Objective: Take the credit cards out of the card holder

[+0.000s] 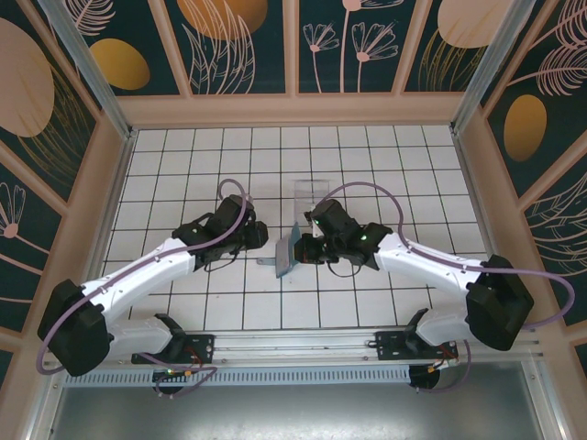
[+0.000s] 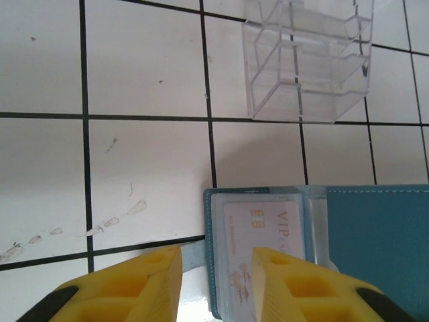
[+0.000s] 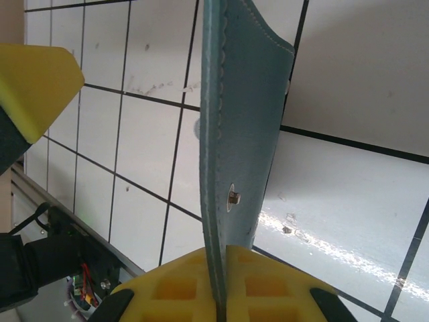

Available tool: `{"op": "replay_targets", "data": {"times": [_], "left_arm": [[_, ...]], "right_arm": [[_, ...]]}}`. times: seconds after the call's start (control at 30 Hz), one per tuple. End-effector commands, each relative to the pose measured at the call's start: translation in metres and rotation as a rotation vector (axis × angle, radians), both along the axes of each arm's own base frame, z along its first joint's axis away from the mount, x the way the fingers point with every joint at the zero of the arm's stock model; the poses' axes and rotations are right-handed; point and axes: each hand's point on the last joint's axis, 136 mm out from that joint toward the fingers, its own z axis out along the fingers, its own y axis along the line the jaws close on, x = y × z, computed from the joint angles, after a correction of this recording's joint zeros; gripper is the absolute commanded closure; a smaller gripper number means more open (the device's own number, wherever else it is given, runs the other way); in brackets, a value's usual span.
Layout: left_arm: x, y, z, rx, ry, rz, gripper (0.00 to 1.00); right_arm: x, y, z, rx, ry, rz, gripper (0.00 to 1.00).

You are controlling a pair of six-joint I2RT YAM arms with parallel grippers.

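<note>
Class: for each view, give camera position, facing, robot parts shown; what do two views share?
Top external: overhead behind bases, facing down at table; both arms.
Left wrist: on that wrist, facing card holder, credit card, tray; open left tool.
Right wrist: likewise, facing card holder's edge; right tool clamping it.
Shared: the card holder.

Pale card [image 2: 260, 231] is cut off below, perhaps partly behind the left end effector [image 2: 216, 268]

Overhead, 2 close wrists, card holder [image 1: 286, 249] shared
</note>
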Motion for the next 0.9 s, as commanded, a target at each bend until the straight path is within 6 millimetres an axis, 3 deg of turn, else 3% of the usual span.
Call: {"op": "replay_targets", "data": {"times": [0.0, 0.2, 0.37, 0.63, 0.7, 0.87], "left_arm": [[0.006, -0.005, 0.018, -0.072, -0.034, 0.015, 0.66], [0.004, -0.007, 0.016, -0.089, -0.023, 0.011, 0.66], [0.0, -0.014, 0.004, -0.102, 0.012, -0.019, 0.67], [-0.014, -0.032, -0.035, -0.161, 0.135, -0.071, 0.75], [-0.017, -0.034, -0.044, -0.167, 0.156, -0.074, 0.76], [-0.02, -0.037, -0.062, -0.142, 0.196, -0.087, 0.77]], "right_arm": [[-0.001, 0.015, 0.033, 0.101, -0.04, 0.029, 1.0], [-0.005, 0.023, 0.035, 0.16, -0.027, 0.042, 1.0], [-0.008, 0.014, -0.001, 0.109, 0.036, -0.009, 1.0], [-0.019, -0.013, -0.062, -0.007, 0.112, -0.08, 1.0], [-0.019, -0.02, -0.073, -0.053, 0.12, -0.1, 0.95], [-0.014, -0.042, -0.089, -0.207, 0.112, -0.149, 0.71]]}}
